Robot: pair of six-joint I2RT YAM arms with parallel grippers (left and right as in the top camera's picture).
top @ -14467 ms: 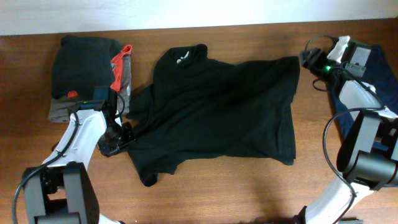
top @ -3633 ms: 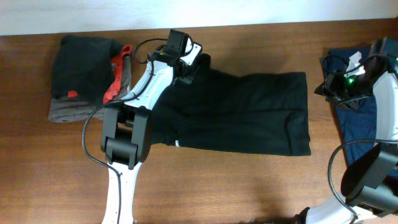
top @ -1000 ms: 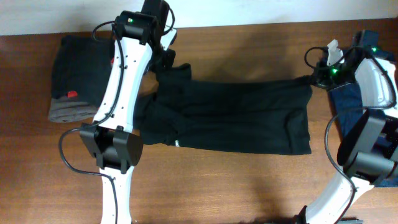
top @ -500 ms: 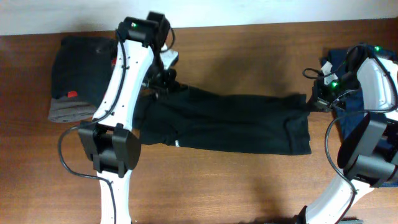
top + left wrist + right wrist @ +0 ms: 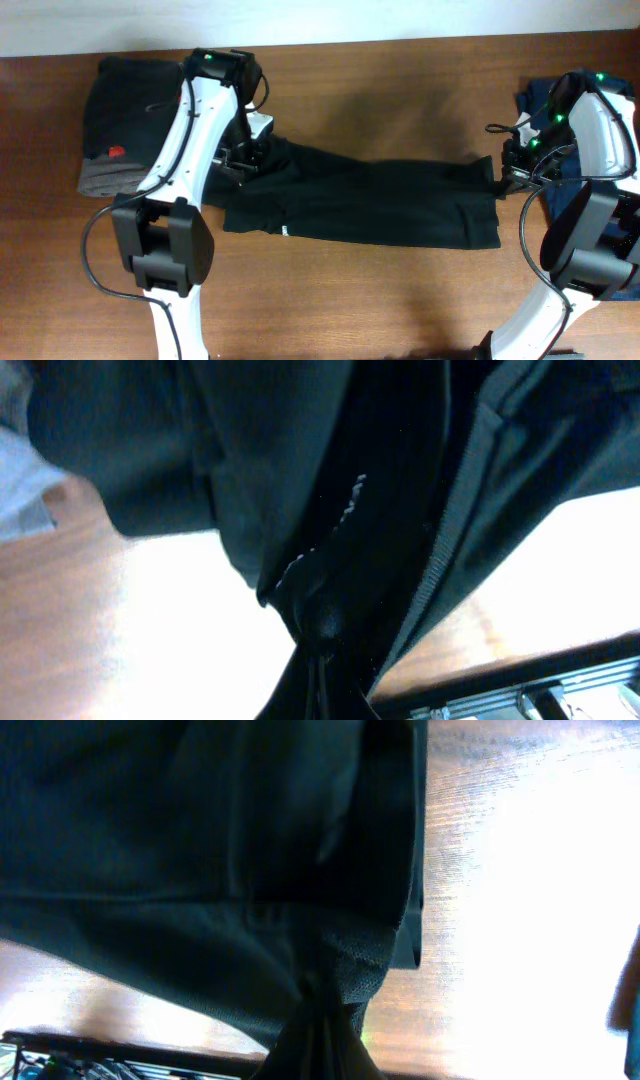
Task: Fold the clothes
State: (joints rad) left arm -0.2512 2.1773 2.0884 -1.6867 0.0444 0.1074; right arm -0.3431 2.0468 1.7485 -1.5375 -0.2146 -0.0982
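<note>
The clothes, a black shirt (image 5: 380, 205), lie as a long folded band across the middle of the table. My left gripper (image 5: 252, 162) is shut on the shirt's far left edge, holding it lifted a little. My right gripper (image 5: 503, 172) is shut on the far right edge. In the left wrist view the black fabric (image 5: 300, 480) bunches into the shut left gripper (image 5: 318, 660). The right wrist view has the black cloth (image 5: 200, 850) gathered the same way into the shut right gripper (image 5: 322, 1020). The collar is hidden in the folds.
A pile of dark clothes with grey and red pieces (image 5: 135, 110) sits at the back left. A navy garment (image 5: 540, 105) lies at the right edge under my right arm. The brown wooden table (image 5: 400, 300) shows in front of the shirt.
Both grippers have moved toward the front edge, carrying the shirt's far edge with them. The shirt is now a narrower band.
</note>
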